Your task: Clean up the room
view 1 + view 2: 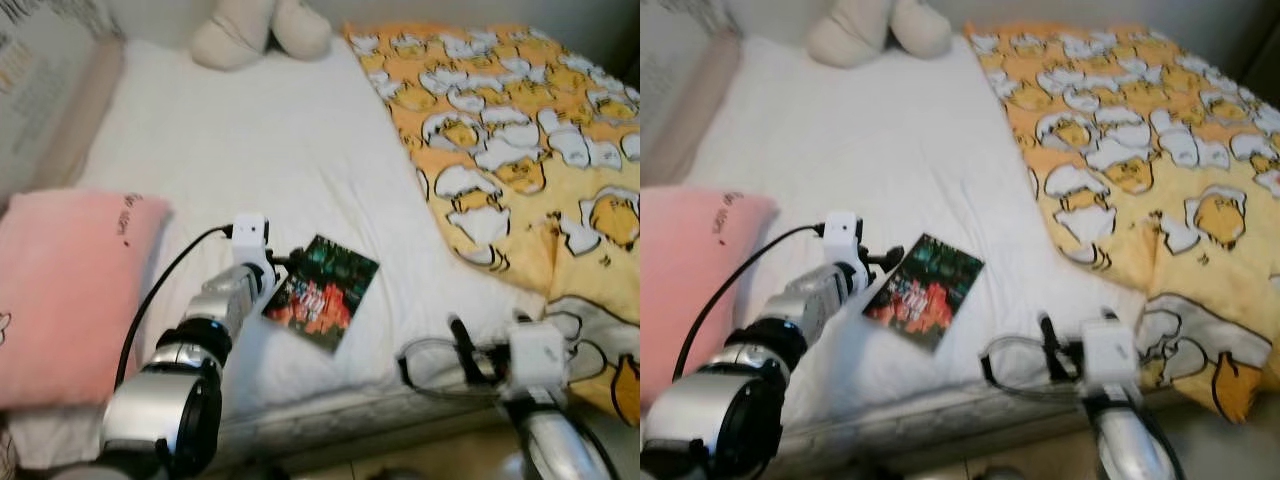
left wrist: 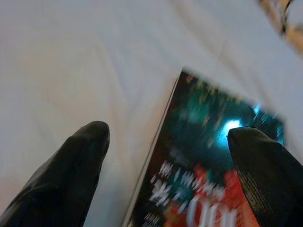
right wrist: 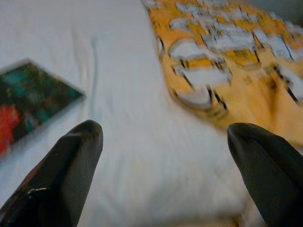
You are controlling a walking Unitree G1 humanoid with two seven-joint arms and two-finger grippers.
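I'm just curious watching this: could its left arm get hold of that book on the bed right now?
Probably yes. The left gripper is open at the book, one finger over its cover, the other over the white sheet, with nothing between.

A book (image 1: 322, 291) lies on the bed (image 1: 260, 140), pillow (image 1: 65, 290) to its left, blanket (image 1: 520, 140) right, plush toy (image 1: 260, 30) behind.
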